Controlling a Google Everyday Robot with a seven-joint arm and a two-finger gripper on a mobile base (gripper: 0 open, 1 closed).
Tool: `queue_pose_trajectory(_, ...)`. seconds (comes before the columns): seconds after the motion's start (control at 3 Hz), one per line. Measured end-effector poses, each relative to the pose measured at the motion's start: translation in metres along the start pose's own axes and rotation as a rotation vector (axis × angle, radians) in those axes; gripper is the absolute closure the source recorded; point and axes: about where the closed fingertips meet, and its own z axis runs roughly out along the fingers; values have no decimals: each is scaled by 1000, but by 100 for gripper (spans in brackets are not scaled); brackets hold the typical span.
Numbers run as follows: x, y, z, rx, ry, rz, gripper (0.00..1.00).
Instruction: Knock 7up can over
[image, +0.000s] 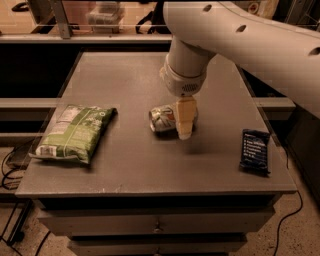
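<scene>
The 7up can (163, 118) lies on its side near the middle of the grey table (135, 165), its silver top facing left. My gripper (185, 120) hangs from the white arm directly over the can's right end, with a pale finger (185, 117) in front of it and touching or nearly touching it. The right part of the can is hidden behind the finger.
A flat green snack bag (75, 132) lies at the table's left edge. A dark blue wrapped bar (255, 150) lies near the right front edge. The big white arm (240, 35) spans the upper right. A shelf rail runs behind the table.
</scene>
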Motion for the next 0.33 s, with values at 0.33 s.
queue_pose_trajectory(0.33, 0, 0, 0, 0, 0, 0, 0)
